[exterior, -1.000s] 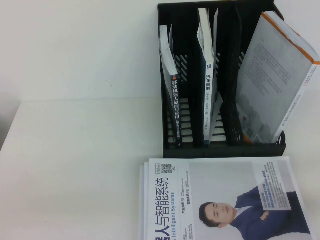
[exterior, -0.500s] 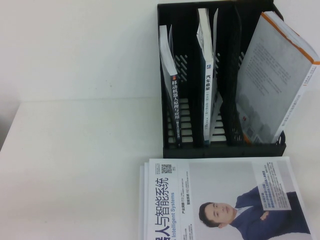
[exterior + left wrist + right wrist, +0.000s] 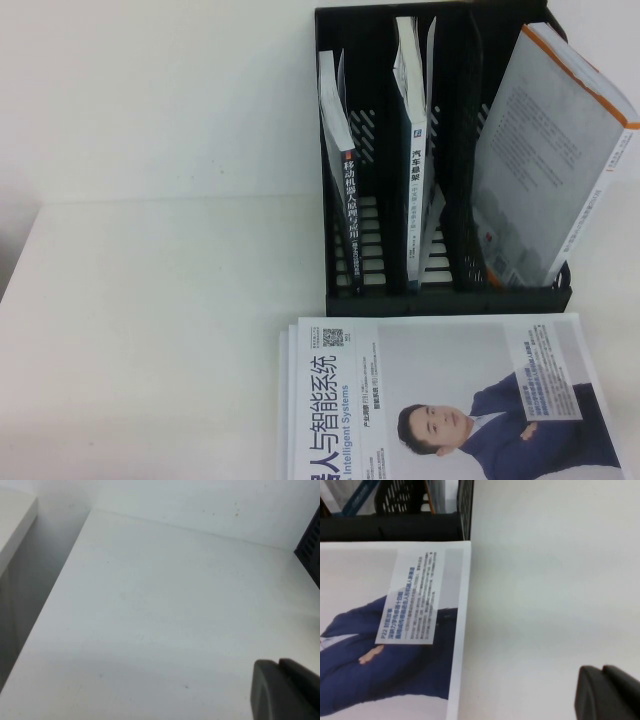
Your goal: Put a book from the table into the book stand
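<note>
A black book stand (image 3: 450, 300) stands at the table's back right. Its left slot holds a dark-spined book (image 3: 347, 200), its middle slot a white-spined book (image 3: 415, 150), and a large grey book (image 3: 550, 160) leans in the right slot. A magazine (image 3: 440, 400) with a man in a blue suit lies flat in front of the stand, on top of others. Neither arm shows in the high view. My left gripper (image 3: 277, 667) is shut and empty over bare table. My right gripper (image 3: 602, 672) is shut and empty, beside the magazine's (image 3: 385, 630) right edge.
The white table (image 3: 150, 330) extends left of the stand and the magazines. A white wall rises behind it. The stand's corner (image 3: 310, 550) shows in the left wrist view, and its front wall (image 3: 390, 530) in the right wrist view.
</note>
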`<state>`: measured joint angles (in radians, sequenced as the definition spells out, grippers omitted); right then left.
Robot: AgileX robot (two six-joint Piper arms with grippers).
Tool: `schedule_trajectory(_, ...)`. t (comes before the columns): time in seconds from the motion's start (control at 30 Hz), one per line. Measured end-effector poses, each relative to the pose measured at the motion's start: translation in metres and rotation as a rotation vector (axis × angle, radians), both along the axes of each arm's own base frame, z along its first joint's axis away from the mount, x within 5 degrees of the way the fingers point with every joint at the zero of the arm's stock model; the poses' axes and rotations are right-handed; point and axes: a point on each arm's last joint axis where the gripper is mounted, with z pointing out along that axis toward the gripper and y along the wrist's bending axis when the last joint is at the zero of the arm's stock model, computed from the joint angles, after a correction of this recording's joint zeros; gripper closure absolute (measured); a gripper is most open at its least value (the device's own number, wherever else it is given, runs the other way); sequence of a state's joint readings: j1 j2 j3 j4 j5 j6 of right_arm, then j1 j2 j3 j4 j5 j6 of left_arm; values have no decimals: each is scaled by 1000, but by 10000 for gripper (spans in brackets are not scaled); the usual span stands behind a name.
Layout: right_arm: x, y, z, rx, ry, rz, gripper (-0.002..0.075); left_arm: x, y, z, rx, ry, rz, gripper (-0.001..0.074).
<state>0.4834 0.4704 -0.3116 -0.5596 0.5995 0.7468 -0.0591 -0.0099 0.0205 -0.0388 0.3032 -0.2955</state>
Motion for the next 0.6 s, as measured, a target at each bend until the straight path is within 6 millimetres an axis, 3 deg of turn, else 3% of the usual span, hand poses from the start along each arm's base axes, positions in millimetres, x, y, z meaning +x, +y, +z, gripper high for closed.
schedule_trajectory(0.6, 0, 0, 0, 1, -1, 0, 729, 0, 0, 0, 143, -5, -34, 737)
